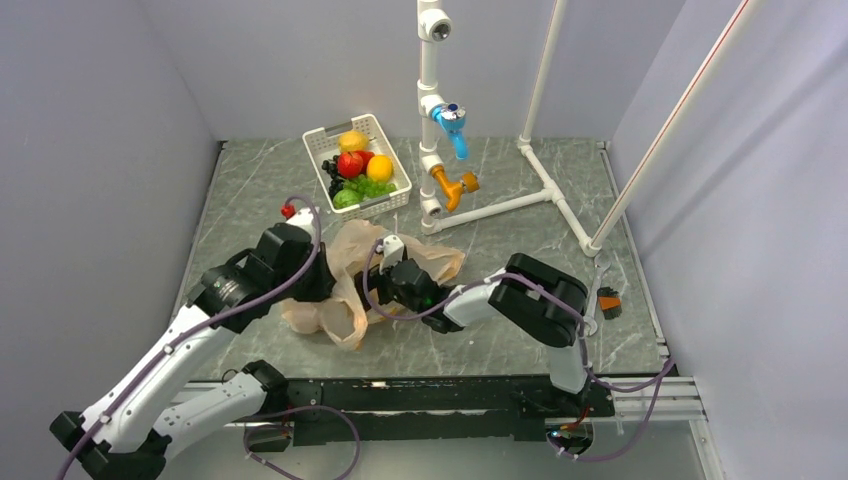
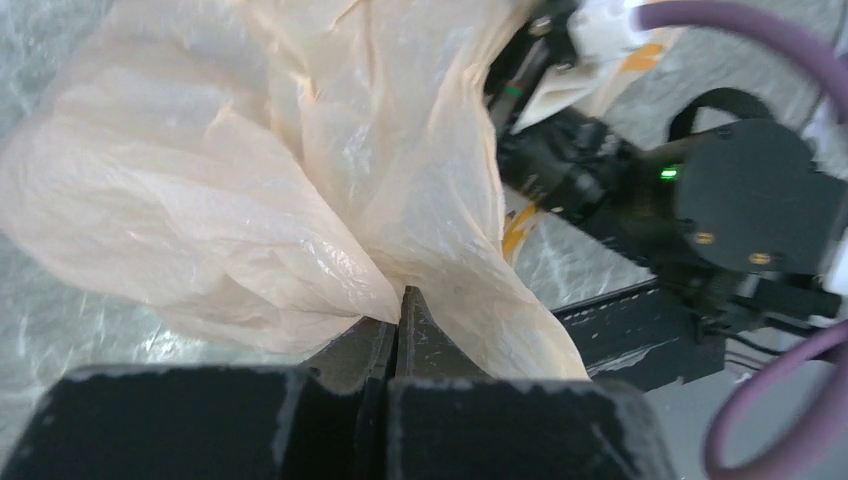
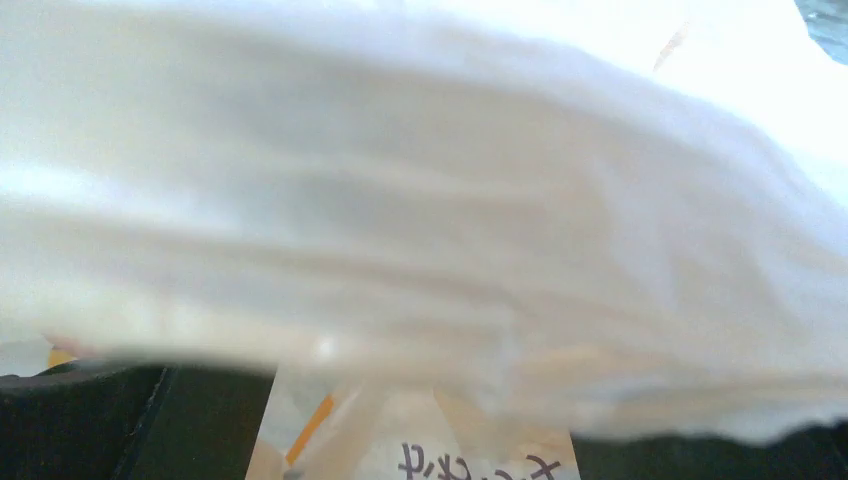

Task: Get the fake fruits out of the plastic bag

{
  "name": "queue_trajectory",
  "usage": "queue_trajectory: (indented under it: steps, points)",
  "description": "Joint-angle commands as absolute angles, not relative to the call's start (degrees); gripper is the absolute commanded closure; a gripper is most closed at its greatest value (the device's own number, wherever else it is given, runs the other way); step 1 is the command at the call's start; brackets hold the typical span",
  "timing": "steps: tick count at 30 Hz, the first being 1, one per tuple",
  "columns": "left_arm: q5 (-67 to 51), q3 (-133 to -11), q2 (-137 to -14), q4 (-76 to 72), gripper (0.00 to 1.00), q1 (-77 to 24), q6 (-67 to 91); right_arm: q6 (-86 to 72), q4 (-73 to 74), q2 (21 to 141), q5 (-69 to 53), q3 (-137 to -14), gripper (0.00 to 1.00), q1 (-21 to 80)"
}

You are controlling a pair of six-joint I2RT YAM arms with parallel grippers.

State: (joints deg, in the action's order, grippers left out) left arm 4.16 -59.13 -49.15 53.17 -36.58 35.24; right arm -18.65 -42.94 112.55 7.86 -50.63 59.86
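The plastic bag [image 1: 340,318] is pinched by left hand [image 2: 402,300], jaws together. Right hand [image 1: 378,292] apparently buried in bag's right side; its jaws are wide open.

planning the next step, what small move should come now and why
Probably lift the left tool slightly: it is shut on a fold of the thin translucent peach-orange plastic bag, and film blankets the right wrist view, hiding the contents. Raising the fold may open the mouth for the right tool.
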Motion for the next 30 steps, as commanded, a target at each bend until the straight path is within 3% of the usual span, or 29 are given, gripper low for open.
queue_trajectory:
  steps: [1,11,24,30]
  points:
    - [6.1,-55.8,-42.7,61.2,1.0,-36.5,35.5,-17.6,-49.6,108.0,16.5,-48.9,0.01,62.8]
    - [5.4,-41.6,-21.6,71.7,1.0,-36.5,45.4,-13.1,-51.5,107.5,14.4,-52.7,0.01,68.6]
    - [9.1,-41.8,-14.9,70.2,1.0,-36.5,48.3,-15.8,-50.5,110.6,8.8,-56.9,0.01,69.4]
    - [11.6,-42.2,-15.4,68.9,1.0,-36.5,48.6,-17.4,-49.6,113.7,7.6,-58.5,0.06,70.3]
